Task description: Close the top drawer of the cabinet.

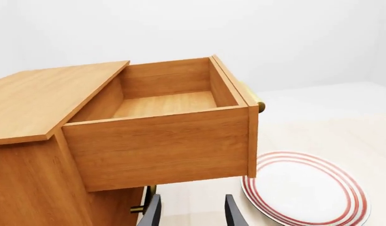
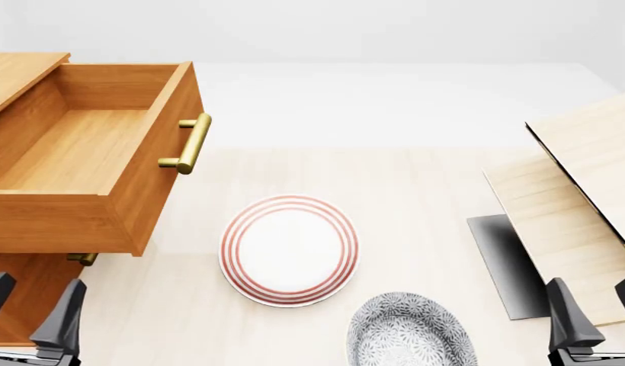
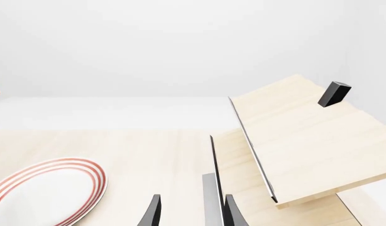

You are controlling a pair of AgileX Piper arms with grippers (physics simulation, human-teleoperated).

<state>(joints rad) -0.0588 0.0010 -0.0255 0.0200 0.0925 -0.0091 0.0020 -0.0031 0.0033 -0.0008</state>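
The top drawer (image 2: 99, 160) of the orange-brown cabinet (image 2: 17, 76) stands pulled far out at the table's left, empty inside, its brass bar handle (image 2: 193, 143) facing right. In the left wrist view the drawer (image 1: 161, 141) fills the middle, above and ahead of my left gripper (image 1: 191, 214). The left gripper (image 2: 33, 320) sits at the near left, below the drawer's near side wall, open and empty. At the near right my right gripper (image 2: 595, 313) is open too, holding nothing; the right wrist view shows that gripper (image 3: 191, 213) by the pale boards.
A red-ringed white plate (image 2: 289, 250) lies mid-table, right of the drawer. A grey patterned plate (image 2: 411, 332) sits at the near edge. Pale light-wood boards (image 2: 577, 198) and a dark slab (image 2: 506, 263) occupy the right. A lower drawer handle (image 2: 81, 258) peeks out under the open drawer.
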